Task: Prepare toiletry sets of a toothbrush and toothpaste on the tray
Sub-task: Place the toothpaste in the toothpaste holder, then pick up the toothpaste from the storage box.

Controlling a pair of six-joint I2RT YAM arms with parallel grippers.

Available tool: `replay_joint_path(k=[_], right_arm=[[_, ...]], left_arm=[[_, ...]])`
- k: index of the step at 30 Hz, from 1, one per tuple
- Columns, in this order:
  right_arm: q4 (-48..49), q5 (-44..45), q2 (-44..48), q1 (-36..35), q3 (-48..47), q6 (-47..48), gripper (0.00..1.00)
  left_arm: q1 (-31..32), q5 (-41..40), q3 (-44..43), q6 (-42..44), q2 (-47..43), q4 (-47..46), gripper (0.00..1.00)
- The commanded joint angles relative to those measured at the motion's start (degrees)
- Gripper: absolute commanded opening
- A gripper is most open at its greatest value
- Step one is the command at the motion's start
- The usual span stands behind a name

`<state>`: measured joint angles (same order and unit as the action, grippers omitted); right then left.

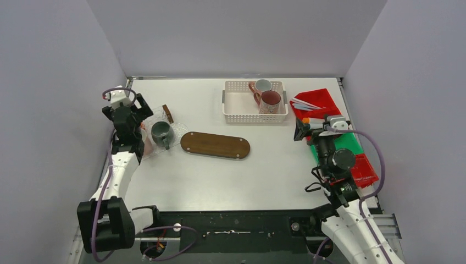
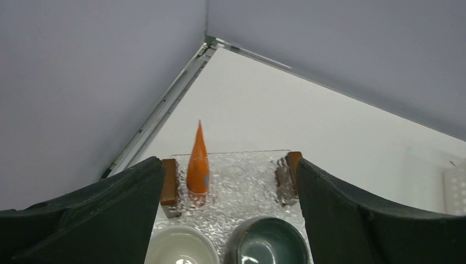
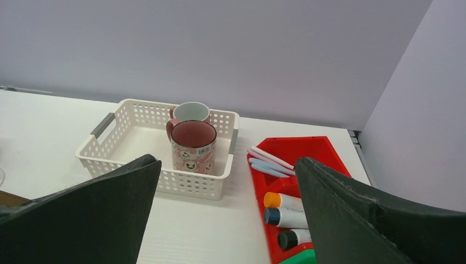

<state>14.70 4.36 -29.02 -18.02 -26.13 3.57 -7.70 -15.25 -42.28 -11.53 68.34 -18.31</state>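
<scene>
Early stage: the clear dimpled glass tray w/ wooden handles (image 2: 242,181) holds a pinkish-white ceramic mug (image 2: 178,248), a dark green ceramic mug (image 2: 267,246) and one orange tapered tube (image 2: 198,162), upright just beyond them. Left gripper (image 2: 229,165) and right gripper (image 3: 226,162) both gape wide, empty. Left to do: maroon mug (image 3: 193,146) and white mug w/ pink handle (image 3: 190,111) sit in the white perforated basket (image 3: 110,151); slim toothbrushes (image 3: 269,162) and other tubes (image 3: 288,203) lie in the red bin (image 3: 319,151).

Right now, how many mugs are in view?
4. Maroon mug and pink-handled white mug in the white basket; dark green mug and pale mug on the glass tray, the pale one half hidden overhead.
</scene>
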Motion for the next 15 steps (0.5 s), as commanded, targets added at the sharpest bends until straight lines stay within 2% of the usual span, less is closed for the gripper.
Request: replay_joint_path(k=[1,7,15], right_arm=[[-11.7,4.1,-6.5,0.0,-10.2,-6.2,1.0],[-24.3,6.9,-15.8,0.3,-20.6,-10.9,1.0],[-30.9,11.6,-24.6,2.4,-25.6,-20.1,1.0]], left_arm=[[5.1,-0.9,-3.4,1.3,-5.4,4.8,0.88],[13.5,-2.4,-2.9,2.7,-11.0,8.2,0.97],[23.1,-2.7,-3.9,2.3,-16.5,10.2,0.97]])
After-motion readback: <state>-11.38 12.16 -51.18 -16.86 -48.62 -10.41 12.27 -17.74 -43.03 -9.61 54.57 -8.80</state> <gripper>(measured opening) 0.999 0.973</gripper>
